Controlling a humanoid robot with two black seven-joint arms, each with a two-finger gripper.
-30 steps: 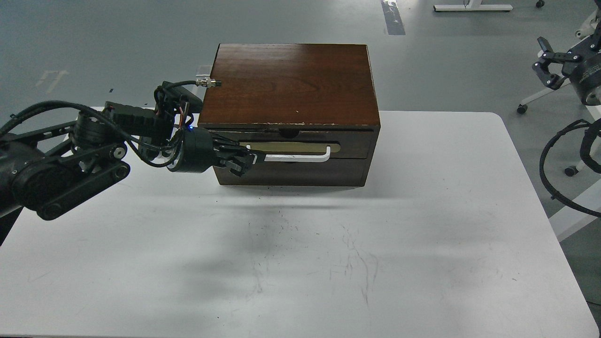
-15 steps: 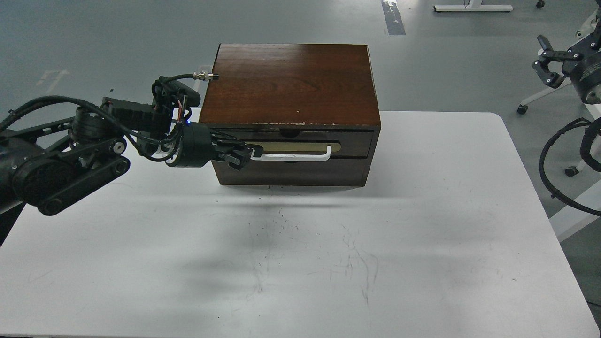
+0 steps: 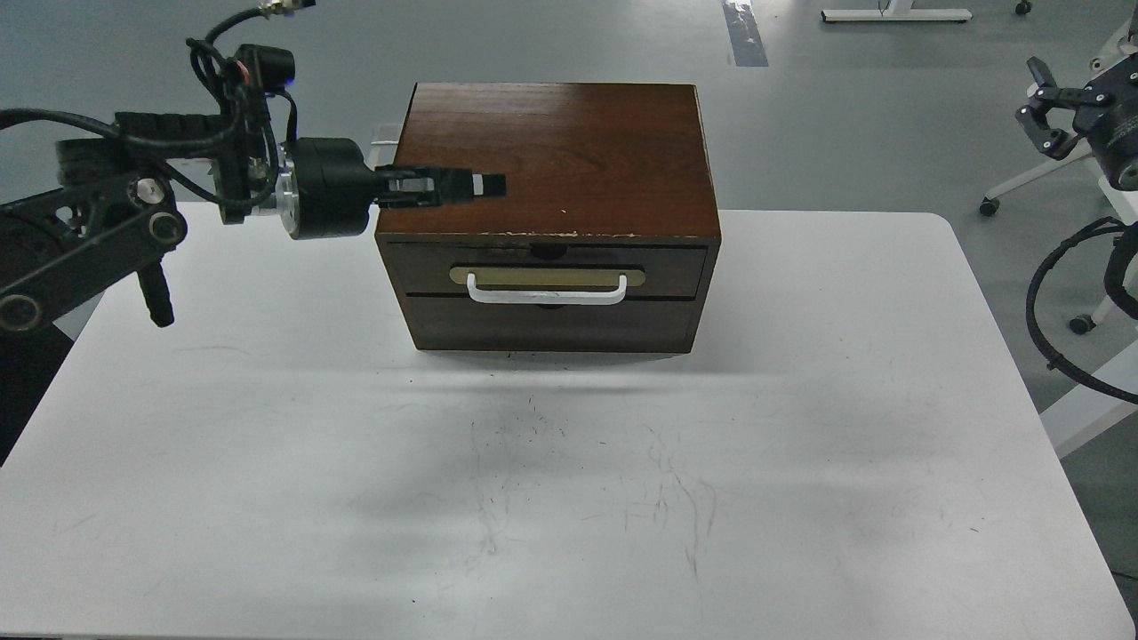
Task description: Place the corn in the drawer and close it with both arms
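Observation:
The dark brown drawer (image 3: 676, 271) sits flush in the front of the wooden cabinet (image 3: 560, 151), with its white bar handle (image 3: 547, 295) on a tan plate. The corn is out of view. My left gripper (image 3: 487, 185) hangs level over the cabinet's top left corner, above the drawer and clear of the handle. It is seen side-on, so its fingers cannot be told apart, and nothing shows in it. My right gripper (image 3: 1038, 100) is far off at the right edge, beyond the table, with its fingers apart and empty.
The cabinet stands at the back middle of the white table (image 3: 800, 462). A plain dark panel (image 3: 551, 327) lies below the drawer. Black cables (image 3: 1058, 311) and stand legs sit off the table's right side.
My left gripper has left the drawer handle's left end and risen up and slightly right to above the cabinet's top. The drawer front has stayed flush. My right arm has barely moved.

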